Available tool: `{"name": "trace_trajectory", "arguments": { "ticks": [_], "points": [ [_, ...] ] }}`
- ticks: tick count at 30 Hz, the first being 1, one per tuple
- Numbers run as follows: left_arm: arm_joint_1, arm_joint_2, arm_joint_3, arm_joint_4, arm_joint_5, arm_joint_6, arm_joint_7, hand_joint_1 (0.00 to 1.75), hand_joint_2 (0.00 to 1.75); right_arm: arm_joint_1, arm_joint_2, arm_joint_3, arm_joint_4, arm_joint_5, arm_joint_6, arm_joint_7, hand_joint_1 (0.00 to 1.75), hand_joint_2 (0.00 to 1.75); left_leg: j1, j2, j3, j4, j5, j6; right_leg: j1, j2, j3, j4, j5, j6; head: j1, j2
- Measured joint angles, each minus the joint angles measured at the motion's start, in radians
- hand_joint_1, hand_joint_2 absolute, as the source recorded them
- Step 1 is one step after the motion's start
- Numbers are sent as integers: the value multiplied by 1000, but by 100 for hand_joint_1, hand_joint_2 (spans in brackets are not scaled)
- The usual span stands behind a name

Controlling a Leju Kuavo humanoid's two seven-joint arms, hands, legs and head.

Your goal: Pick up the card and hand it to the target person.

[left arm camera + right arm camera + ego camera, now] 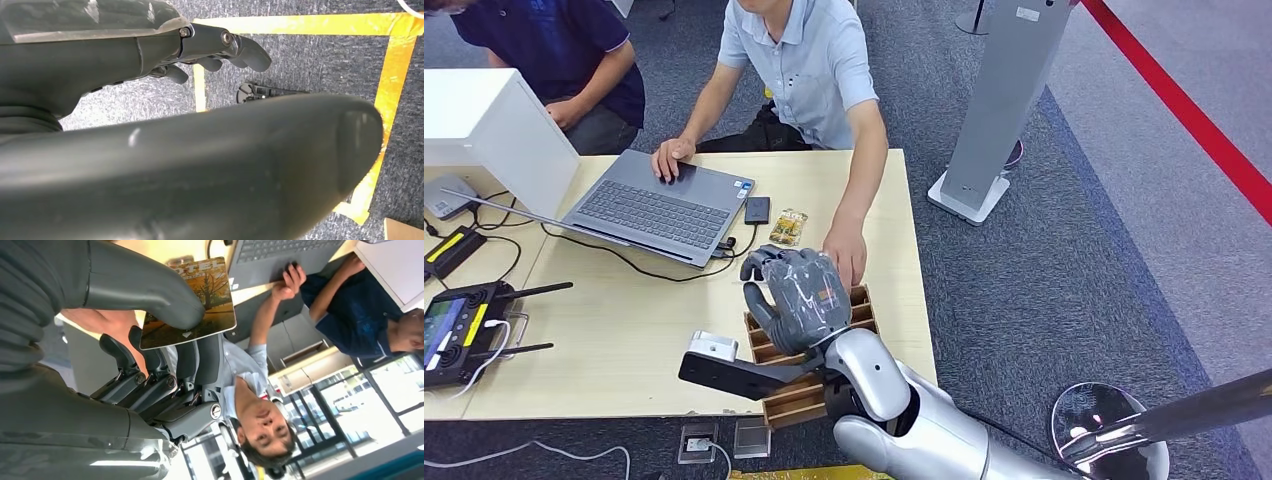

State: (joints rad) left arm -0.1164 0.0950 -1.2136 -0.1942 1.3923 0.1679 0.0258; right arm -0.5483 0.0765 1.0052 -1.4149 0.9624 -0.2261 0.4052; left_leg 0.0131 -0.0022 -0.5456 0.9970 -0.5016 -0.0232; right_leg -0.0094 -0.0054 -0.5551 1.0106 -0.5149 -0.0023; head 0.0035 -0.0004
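On the left of the wooden table lies a black remote with a screen, and above it stands a white box. Next comes an open grey laptop, where a person in a light blue shirt rests one hand on it. Beside the laptop lie a small black thing and a little packet. Near the front edge sits a brown wooden tray split into narrow slots; I cannot tell what is in the slots, because the robot's arm covers much of it. A small white box is fixed to the robot's right wrist. The right hand is raised over the tray, and the person's other hand reaches in close behind it. The card is in the right hand, pinched between the thick thumb on top and the dark fingers under it. The card shows a yellow tree in autumn colours and the letters "OTEL" at one end. The left hand hangs over grey carpet with yellow tape, its fingers loosely curled and holding nothing.
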Motion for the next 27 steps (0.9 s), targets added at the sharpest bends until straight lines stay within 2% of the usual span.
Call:
{"name": "trace_trajectory", "arguments": {
  "ticks": [8,16,21,27],
  "points": [
    [-27,-2,-26,0,-15,-10,14,0,0,-188,54,8,210,-45,-6,-115,155,175,0,0,0,0,1,0,0,0,0,1,1,-1,0,0],
    [-51,-3,-53,0,-29,-12,26,0,0,-364,126,19,497,-52,-6,-154,155,175,0,0,-1,0,1,0,0,0,0,1,1,-1,1,0],
    [-55,-3,-68,0,-30,-14,29,0,0,-425,162,31,650,-45,-26,-181,155,175,0,0,-1,0,1,0,0,0,0,1,1,-1,1,0],
    [-55,-3,-76,0,-29,-14,29,0,0,-450,205,47,777,-31,-38,-196,155,175,0,0,0,0,1,0,0,0,0,1,1,-1,0,0]
  ]
}}
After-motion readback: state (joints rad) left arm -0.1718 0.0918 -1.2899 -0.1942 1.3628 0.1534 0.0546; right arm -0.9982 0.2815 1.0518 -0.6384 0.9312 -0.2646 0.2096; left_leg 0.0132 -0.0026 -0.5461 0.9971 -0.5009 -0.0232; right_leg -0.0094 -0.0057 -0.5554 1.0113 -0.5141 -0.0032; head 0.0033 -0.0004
